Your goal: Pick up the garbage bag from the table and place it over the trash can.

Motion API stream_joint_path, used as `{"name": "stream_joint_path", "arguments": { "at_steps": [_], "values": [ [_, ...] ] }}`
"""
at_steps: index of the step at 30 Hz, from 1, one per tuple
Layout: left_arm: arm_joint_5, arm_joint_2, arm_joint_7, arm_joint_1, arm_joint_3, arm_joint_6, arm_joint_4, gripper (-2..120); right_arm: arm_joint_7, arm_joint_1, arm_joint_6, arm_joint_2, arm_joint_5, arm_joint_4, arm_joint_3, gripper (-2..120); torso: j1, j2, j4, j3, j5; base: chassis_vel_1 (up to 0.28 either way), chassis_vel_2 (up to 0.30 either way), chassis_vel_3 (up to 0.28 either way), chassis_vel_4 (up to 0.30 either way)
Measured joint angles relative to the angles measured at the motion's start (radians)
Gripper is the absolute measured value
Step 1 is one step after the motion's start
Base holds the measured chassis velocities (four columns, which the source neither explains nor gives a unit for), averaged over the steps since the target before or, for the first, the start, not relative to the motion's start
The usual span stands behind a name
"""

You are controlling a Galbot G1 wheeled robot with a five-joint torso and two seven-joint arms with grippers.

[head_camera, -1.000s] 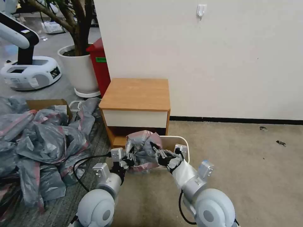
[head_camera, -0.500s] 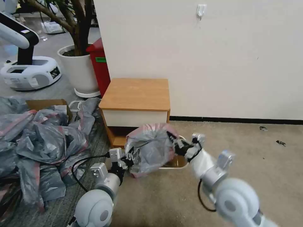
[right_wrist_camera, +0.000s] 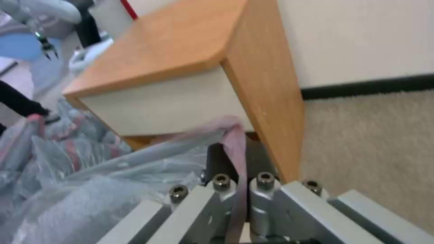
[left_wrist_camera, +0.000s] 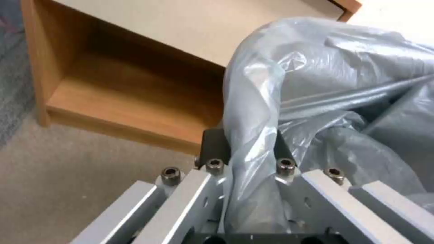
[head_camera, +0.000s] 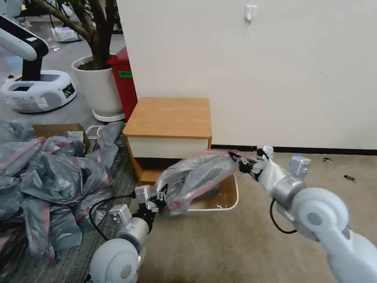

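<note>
The grey garbage bag with its pink-red rim hangs stretched above the cream trash can, in front of the table. My left gripper is shut on the bag's near-left end, at the can's front-left corner. My right gripper is shut on the pink rim at the far right, above the can's back-right corner. In the left wrist view grey plastic runs between the fingers. In the right wrist view the pink rim is pinched beside the table's corner.
A large heap of grey and pink bags covers the floor to the left, with a cardboard box. A red bin and a white plant pot stand behind the table. The wall is close behind. Bare carpet lies to the right.
My right gripper has swung away to the right and towards the wall, pulling the bag's rim with it. The bag has gone from bunched to stretched. The left gripper stayed nearly in place.
</note>
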Motion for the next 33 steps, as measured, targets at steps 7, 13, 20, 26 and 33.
{"name": "stream_joint_path", "arguments": {
  "at_steps": [7,13,20,26,33],
  "values": [
    [-0.040,-0.019,0.001,-0.005,-0.010,0.003,0.012,5,0.028,-0.072,-0.036,-0.046,0.112,0.031,0.073,0,0.000,0.000,0.0000,0.000,-0.0001,0.000,0.000,0.000,0.000],
    [-0.112,-0.027,0.001,-0.009,-0.023,0.009,0.008,5,0.057,-0.113,-0.022,-0.031,0.180,0.050,0.090,0,0.000,0.000,0.0000,0.000,-0.0001,0.000,0.000,0.000,0.000],
    [-0.156,-0.017,-0.005,-0.015,-0.055,0.018,0.003,5,0.073,-0.131,0.040,-0.006,0.201,0.089,0.109,17,0.000,0.000,0.0001,0.000,-0.0003,0.000,0.000,0.000,0.000],
    [-0.149,-0.017,-0.017,-0.032,-0.069,0.010,0.026,5,0.100,-0.157,0.076,0.028,0.234,0.141,0.118,37,0.000,0.000,0.0000,0.000,-0.0003,0.000,0.000,0.000,0.000],
    [-0.118,-0.036,-0.025,-0.052,-0.099,-0.024,0.048,5,0.107,-0.177,0.250,0.186,0.141,0.148,0.043,65,0.000,0.000,0.0002,0.000,-0.0004,0.000,0.000,0.000,0.000]
  ]
}}
